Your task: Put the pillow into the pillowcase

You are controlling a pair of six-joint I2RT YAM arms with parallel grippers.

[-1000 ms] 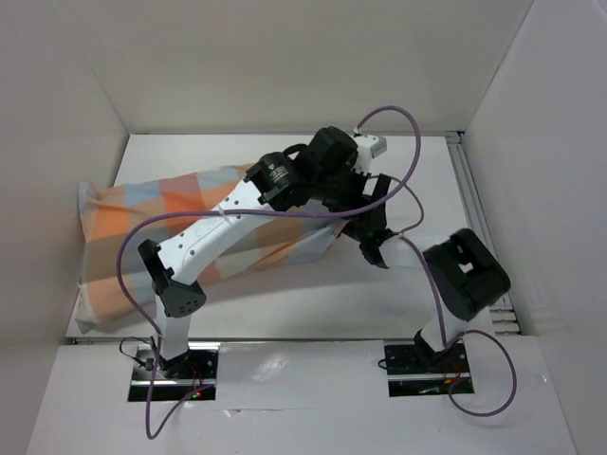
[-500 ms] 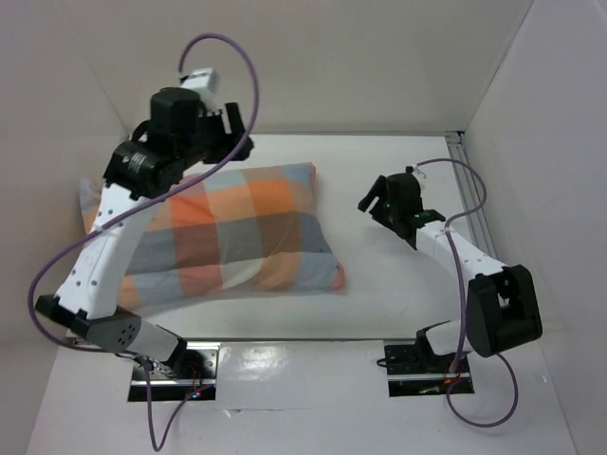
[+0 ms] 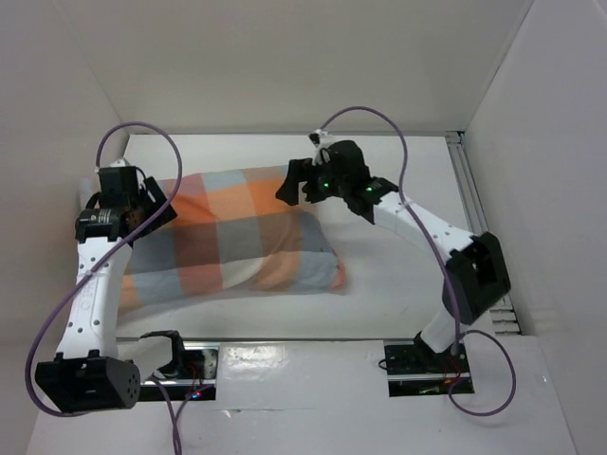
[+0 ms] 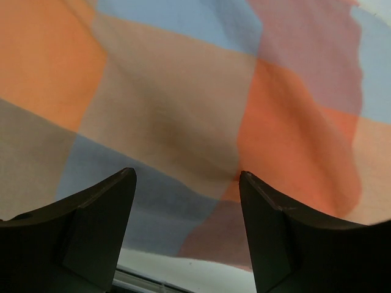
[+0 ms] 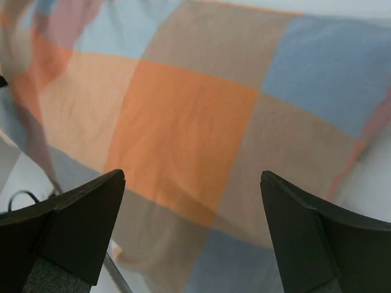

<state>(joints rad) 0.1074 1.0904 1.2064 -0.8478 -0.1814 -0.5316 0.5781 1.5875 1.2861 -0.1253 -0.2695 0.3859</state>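
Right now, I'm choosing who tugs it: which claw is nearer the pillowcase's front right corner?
Right. The right claw is above the pillowcase's back right corner, open; the left claw is over its far left end, open.

Enclosure, white, three-sided, seen from the top view.
- Table (image 3: 398, 284): matte white surface, stretching from the near ledge to the back wall.
- Back wall (image 3: 303, 66): plain white panel, meeting the table in a straight seam.
- Left wall (image 3: 47, 142) and right wall (image 3: 560, 190): white panels, closing in the table on both sides.
- Rail (image 3: 469, 190): silver metal strip, running along the table's right edge.
- Near ledge (image 3: 303, 379): glossy white board, catching soft reflections.
- Light: even and diffuse, casting only faint shadows.
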